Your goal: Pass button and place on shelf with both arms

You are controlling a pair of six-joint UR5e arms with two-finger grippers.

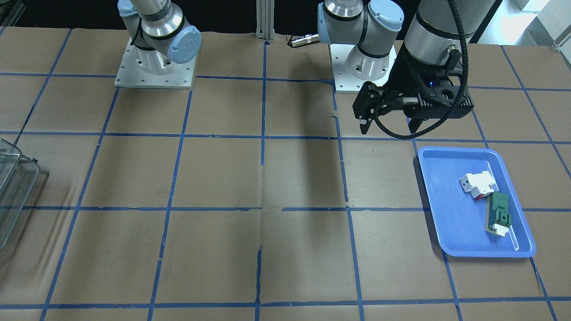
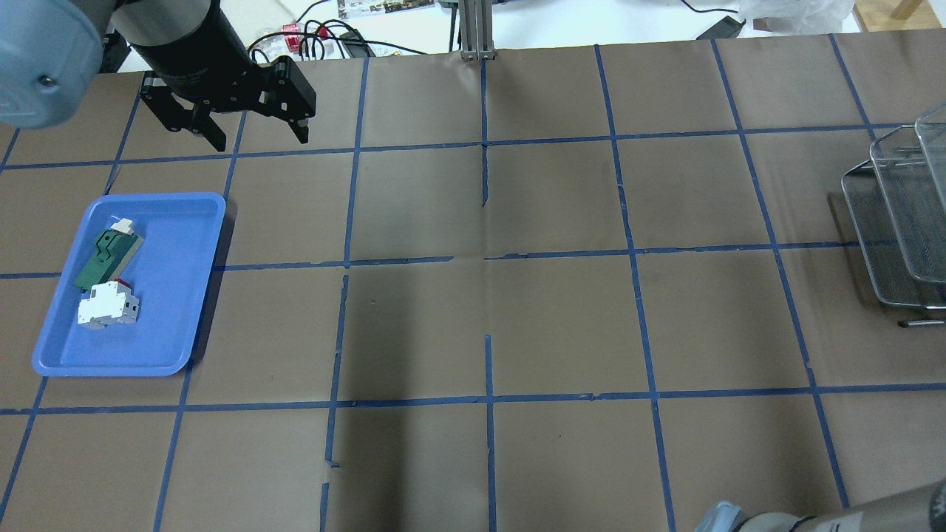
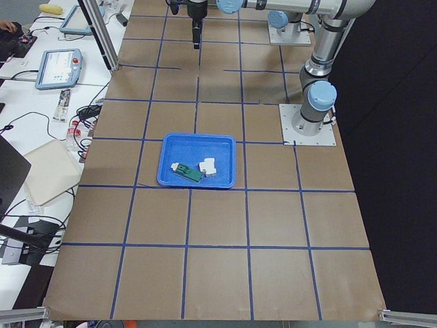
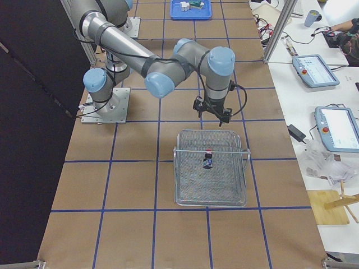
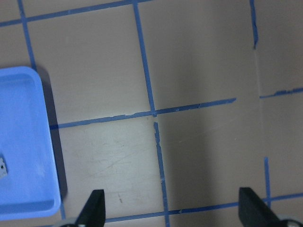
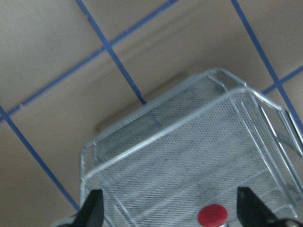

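The button [image 4: 208,159] sits in the wire mesh shelf [image 4: 224,190]. Its red cap [image 6: 212,215] shows at the bottom of the right wrist view, between the fingers and below them. My right gripper [image 4: 213,116] hovers over the shelf's edge, open and empty, apart from the button; it also shows in the right wrist view [image 6: 171,213]. My left gripper [image 2: 260,140] is open and empty, held high above the table beside the blue tray [image 2: 170,295]; it also shows in the front view [image 1: 388,128].
The blue tray [image 1: 446,214] holds a white-and-red block [image 1: 478,183] and a green-and-white rectangular part [image 1: 498,214]. The shelf [image 2: 894,222] stands at the table's right end. Brown paper with blue tape lines covers the table.
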